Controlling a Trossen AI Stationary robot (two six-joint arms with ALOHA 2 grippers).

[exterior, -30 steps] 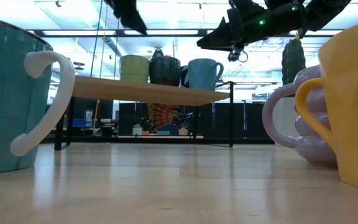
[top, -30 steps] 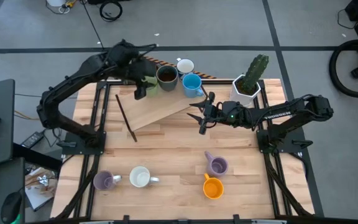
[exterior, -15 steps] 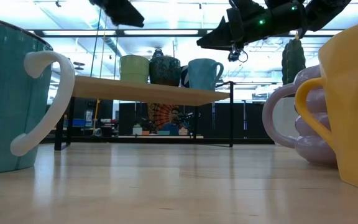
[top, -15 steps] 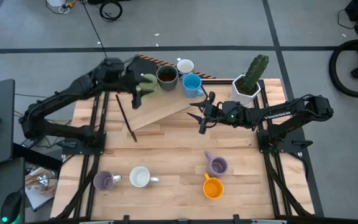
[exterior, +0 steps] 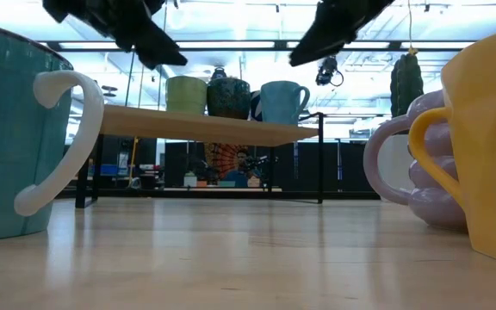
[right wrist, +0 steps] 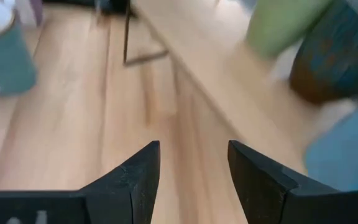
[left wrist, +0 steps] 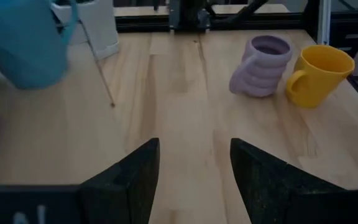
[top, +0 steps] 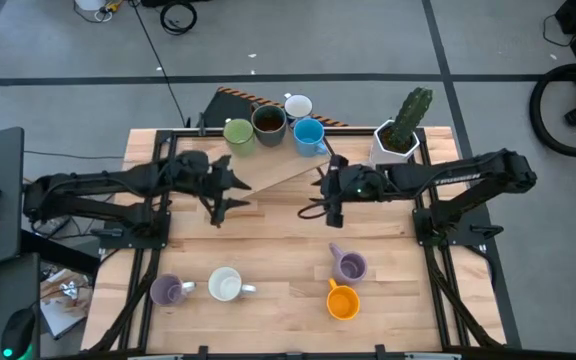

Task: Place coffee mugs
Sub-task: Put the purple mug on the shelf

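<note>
Four mugs stand in a row on the raised wooden shelf (top: 258, 175): green (top: 238, 133), dark brown (top: 268, 121), white (top: 298, 105) and blue (top: 309, 135). On the table's near half stand a purple mug (top: 168, 290), a mug that is teal outside and white inside (top: 226, 286), a second purple mug (top: 348, 265) and an orange one (top: 341, 300). My left gripper (top: 233, 190) hangs open above the shelf's near left corner. My right gripper (top: 313, 200) hangs open just off the shelf's near right edge. Both hold nothing.
A white hexagonal pot with a cactus (top: 396, 140) stands at the far right, beside the shelf. A thin dark rod (top: 200, 185) lies along the shelf's left end. Bare wood lies between the shelf and the near row of mugs.
My left gripper has drawn back from the green mug on the shelf, moving toward the near edge and down, and the arm has stretched out lower across the table's left. The green mug stays on the shelf. My right gripper has shifted a little toward the near edge.
</note>
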